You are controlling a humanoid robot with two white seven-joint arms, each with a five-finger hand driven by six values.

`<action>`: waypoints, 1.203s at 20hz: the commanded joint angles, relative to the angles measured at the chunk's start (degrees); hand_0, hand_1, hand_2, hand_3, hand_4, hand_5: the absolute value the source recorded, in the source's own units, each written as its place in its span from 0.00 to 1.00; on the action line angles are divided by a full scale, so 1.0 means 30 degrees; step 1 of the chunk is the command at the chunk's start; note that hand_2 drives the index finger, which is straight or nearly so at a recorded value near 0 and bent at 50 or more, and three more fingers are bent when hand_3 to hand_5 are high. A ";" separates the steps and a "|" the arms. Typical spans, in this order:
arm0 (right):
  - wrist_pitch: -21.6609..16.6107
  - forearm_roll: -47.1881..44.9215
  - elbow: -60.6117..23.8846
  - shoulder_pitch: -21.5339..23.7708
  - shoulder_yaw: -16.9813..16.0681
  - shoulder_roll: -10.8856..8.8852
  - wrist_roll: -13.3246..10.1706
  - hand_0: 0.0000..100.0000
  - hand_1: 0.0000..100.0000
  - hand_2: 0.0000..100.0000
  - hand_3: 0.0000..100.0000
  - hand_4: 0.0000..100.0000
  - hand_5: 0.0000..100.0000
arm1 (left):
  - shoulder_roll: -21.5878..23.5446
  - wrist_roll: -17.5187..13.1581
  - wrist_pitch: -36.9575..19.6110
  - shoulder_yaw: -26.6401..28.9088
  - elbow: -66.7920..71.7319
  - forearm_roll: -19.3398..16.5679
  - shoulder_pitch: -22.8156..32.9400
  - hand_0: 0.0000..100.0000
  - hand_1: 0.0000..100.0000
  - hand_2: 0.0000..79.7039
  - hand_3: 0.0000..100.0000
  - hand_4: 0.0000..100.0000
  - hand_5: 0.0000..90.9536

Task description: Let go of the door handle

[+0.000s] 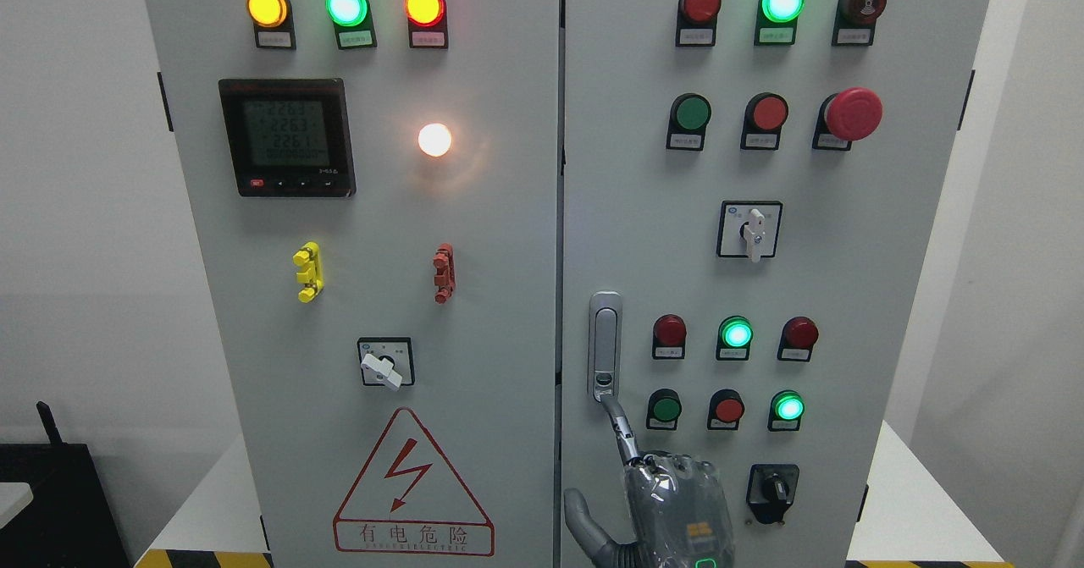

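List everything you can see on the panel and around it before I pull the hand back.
cabinet: one, grey, two doors, fills the view
top lamps: three, yellow, green, red, left door
meter: one, black, left door
white lamp: one, lit, right of the meter
clips: two, yellow and red, mid left door
selector switches: three; white knobs on both doors, a black one low on the right door
warning triangle: one, red, low on the left door
round lamps and buttons: eleven, red or green, right door
mushroom button: one, red, upper right
door handle: one, silver, right door's left edge
right hand: one, grey, bottom edge, a finger at the handle's lower end
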 commanded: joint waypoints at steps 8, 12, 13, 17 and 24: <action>-0.0003 -0.0011 0.0596 -0.0492 -0.0022 -0.0020 -0.0145 0.37 0.38 0.00 1.00 1.00 1.00 | 0.0000 0.0002 0.0015 -0.0205 -0.0176 0.0000 -0.0586 0.12 0.39 0.00 0.00 0.00 0.00; 0.0026 0.0018 0.0684 -0.0493 0.0242 -0.0020 -0.0116 0.37 0.38 0.00 1.00 1.00 1.00 | 0.0000 0.0002 0.0015 -0.0205 -0.0176 0.0000 -0.0586 0.12 0.39 0.00 0.00 0.00 0.00; 0.0026 -0.0011 0.0684 -0.0464 0.0242 -0.0020 -0.0116 0.37 0.38 0.00 1.00 1.00 1.00 | 0.0000 0.0002 0.0015 -0.0205 -0.0176 0.0000 -0.0586 0.12 0.39 0.00 0.00 0.00 0.00; 0.0056 0.0018 0.0888 -0.0493 0.0242 -0.0049 -0.0087 0.37 0.38 0.00 1.00 1.00 1.00 | 0.0000 0.0002 0.0015 -0.0205 -0.0176 0.0000 -0.0586 0.12 0.39 0.00 0.00 0.00 0.00; 0.0085 -0.0011 0.0978 -0.0610 0.0154 -0.0049 -0.0057 0.36 0.38 0.00 1.00 1.00 1.00 | 0.0000 0.0002 0.0015 -0.0205 -0.0147 0.0000 -0.0586 0.12 0.39 0.00 0.00 0.00 0.00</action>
